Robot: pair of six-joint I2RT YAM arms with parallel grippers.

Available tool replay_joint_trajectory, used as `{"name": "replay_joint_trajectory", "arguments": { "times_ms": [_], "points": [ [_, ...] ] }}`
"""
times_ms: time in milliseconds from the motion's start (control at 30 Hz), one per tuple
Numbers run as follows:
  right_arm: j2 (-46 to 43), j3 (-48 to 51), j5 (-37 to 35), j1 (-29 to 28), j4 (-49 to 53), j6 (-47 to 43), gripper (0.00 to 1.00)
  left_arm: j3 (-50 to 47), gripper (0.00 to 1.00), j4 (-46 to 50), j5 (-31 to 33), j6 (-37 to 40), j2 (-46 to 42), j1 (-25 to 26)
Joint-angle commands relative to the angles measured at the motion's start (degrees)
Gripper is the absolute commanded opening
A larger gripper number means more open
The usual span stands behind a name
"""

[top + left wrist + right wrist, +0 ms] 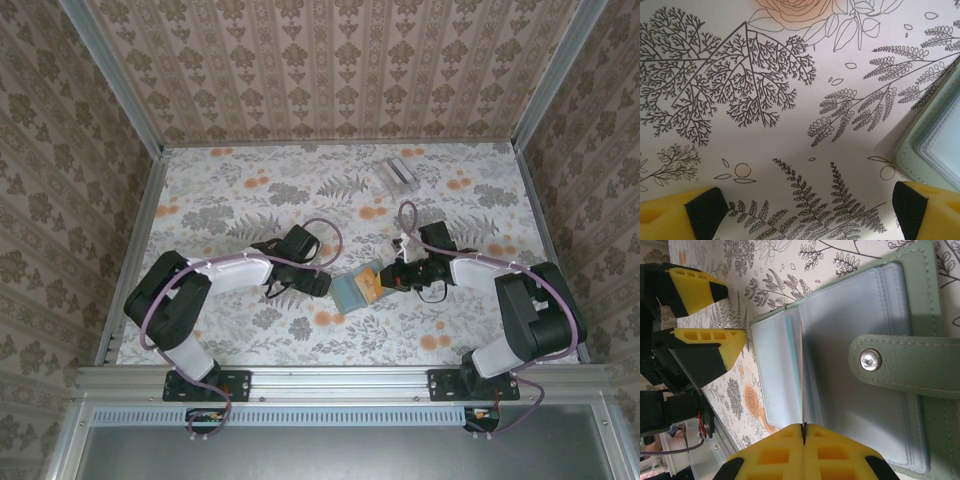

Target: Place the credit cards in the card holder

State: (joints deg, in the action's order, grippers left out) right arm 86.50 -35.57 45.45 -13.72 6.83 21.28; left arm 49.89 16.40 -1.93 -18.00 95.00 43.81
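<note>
The card holder lies open on the flowered table between the two arms, a grey-green wallet with clear pockets and a snap strap. My right gripper is shut on a thin credit card, seen edge-on and standing upright over the wallet's pockets. From above the card looks yellow-orange, with the right gripper just to its right. My left gripper stands open at the wallet's left edge, low over the table. Nothing is between its fingers, and the wallet's corner lies to their right. The left gripper also appears beyond the wallet in the right wrist view.
A clear slotted stand sits at the back of the table, right of centre. Metal rails run along the table's sides and patterned walls close it in. Bare tabletop spreads behind and to the left of the arms.
</note>
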Motion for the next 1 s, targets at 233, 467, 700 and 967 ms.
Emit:
{"name": "replay_joint_trajectory", "arguments": {
  "times_ms": [233,467,700,967],
  "points": [
    [-1.77,3.44,-3.08,-2.54,-7.51,4.18,0.0,4.18,0.95,-2.21,2.15,-0.46,7.66,-2.7],
    [-8.36,4.51,-7.8,-2.54,-5.28,3.17,0.0,6.23,0.96,-0.7,7.9,1.4,9.56,-1.99],
    [-7.22,3.17,-9.29,-2.54,-3.23,2.14,0.0,8.99,0.97,0.15,9.86,3.35,11.57,-2.92],
    [-3.53,1.99,-6.62,-2.67,-3.75,1.0,0.0,13.84,0.98,1.01,10.42,5.35,14.9,-3.68]
  ]
}}
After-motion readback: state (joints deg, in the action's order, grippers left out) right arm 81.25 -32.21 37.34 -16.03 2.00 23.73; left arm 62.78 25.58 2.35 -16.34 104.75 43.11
